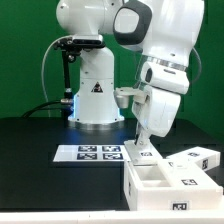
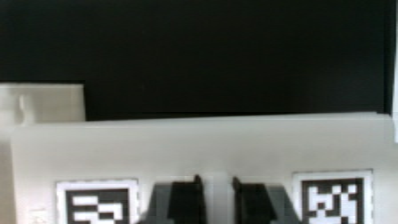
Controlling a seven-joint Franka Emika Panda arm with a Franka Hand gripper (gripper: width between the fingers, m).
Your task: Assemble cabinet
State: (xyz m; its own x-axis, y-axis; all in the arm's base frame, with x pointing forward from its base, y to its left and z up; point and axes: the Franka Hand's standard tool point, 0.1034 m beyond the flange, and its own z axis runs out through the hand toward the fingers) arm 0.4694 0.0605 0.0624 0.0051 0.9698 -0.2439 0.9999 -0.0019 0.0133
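**Item:** cabinet body [image 1: 150, 192], white plastic, box-shaped, open on top with inner compartments showing; small black-and-white tags on its faces.

**Location:** on the dark desk [image 1: 40, 170], toward the exterior view's lower right, just beside the marker board [image 1: 98, 152]. More white tagged panels [image 1: 197, 158] lie close behind it on the exterior view's right.

**Arm:** the robot arm [image 1: 165, 70] reaches down to the body's far corner, the end nearest the marker board.

**Fingers:** the two dark fingers [image 2: 175, 203] straddle a white strip between two tags on a broad white face [image 2: 196, 150]. They are most likely clamped on it; the wrist view is blurred.

**Handling, as judged:**
- Light, hollow and stiff, unlikely to flex.
- Smooth plastic, so probably slippery under a narrow pinch.
- The thin walls are the natural hold, pinched across their thickness.
- Taking hold near the middle of a wall should keep the box from swinging or tipping.
- A corner grasp risks rotation.
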